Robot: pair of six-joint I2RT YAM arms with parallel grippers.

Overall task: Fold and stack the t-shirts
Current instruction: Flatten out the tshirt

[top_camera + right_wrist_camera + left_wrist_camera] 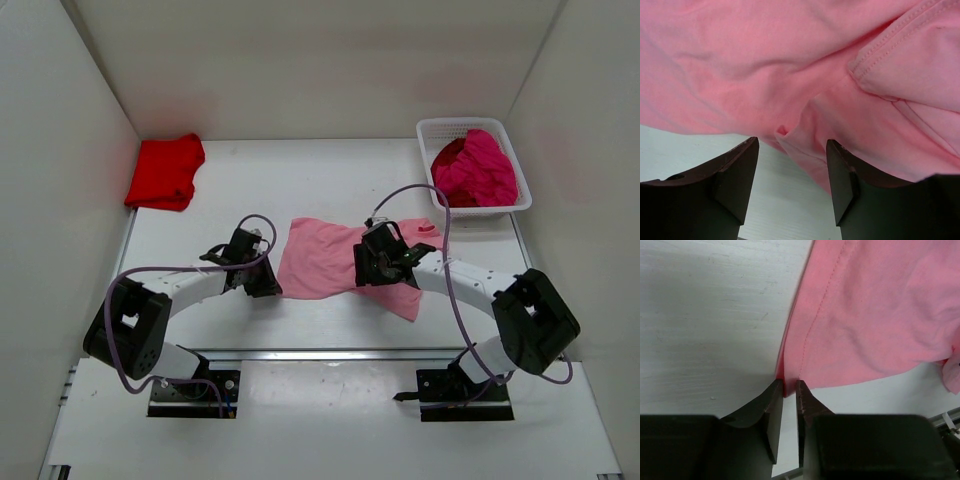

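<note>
A light pink t-shirt (322,258) lies spread and rumpled in the middle of the table. My left gripper (268,287) is at its near left corner, shut on the hem; the left wrist view shows the pink shirt (865,315) pinched between the tips. My right gripper (372,272) is over the shirt's right part, open, with a fold of the pink shirt (805,150) lying between its fingertips. A bright red t-shirt (165,171) lies folded at the far left. Magenta t-shirts (477,168) are heaped in a white basket (428,131).
The white mesh basket stands at the far right by the right wall. White walls close in the table on three sides. The arm bases and a metal rail (320,353) run along the near edge.
</note>
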